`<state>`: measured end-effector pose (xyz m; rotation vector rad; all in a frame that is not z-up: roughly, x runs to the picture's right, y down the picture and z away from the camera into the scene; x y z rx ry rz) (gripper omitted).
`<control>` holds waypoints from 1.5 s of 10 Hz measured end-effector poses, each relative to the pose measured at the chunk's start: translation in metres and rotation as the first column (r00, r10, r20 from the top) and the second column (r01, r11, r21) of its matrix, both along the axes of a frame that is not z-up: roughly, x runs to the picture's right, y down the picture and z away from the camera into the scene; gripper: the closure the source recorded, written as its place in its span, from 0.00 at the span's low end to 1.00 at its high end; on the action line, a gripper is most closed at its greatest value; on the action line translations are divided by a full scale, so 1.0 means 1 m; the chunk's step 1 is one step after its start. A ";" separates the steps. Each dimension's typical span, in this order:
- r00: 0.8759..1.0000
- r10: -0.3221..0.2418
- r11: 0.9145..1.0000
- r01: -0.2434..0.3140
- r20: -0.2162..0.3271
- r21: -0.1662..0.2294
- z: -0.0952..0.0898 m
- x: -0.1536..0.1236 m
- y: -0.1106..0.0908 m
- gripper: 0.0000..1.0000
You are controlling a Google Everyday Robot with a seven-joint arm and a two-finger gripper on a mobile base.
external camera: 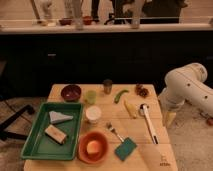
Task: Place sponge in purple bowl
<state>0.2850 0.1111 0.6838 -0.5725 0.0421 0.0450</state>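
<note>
The teal sponge [125, 148] lies flat near the bottom edge of the bench [161, 150], just right of the orange bowl [93, 146]. The purple bowl [71, 92] sits well apart from it, at the upper left of the bench, above the green tray [30, 131]. The white arm [187, 87] is at the right of the frame. Its pincer [170, 118] hangs beside the bench's right edge, spread and holding nothing.

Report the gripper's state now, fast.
Gripper: open, holding nothing, hanging off the right edge of the table; sponge lies untouched on it.
</note>
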 end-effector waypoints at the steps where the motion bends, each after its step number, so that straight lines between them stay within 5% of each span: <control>1: 1.000 0.000 1.000 0.000 0.000 0.000 0.000 0.000 0.000 0.20; 7: 1.000 -0.018 1.000 0.018 0.021 -0.007 0.000 -0.002 0.002 0.20; 12: 0.969 -0.130 0.987 0.146 0.209 -0.062 -0.016 -0.021 0.070 0.20; 15: 0.967 -0.119 0.989 0.136 0.226 -0.064 -0.014 -0.026 0.077 0.20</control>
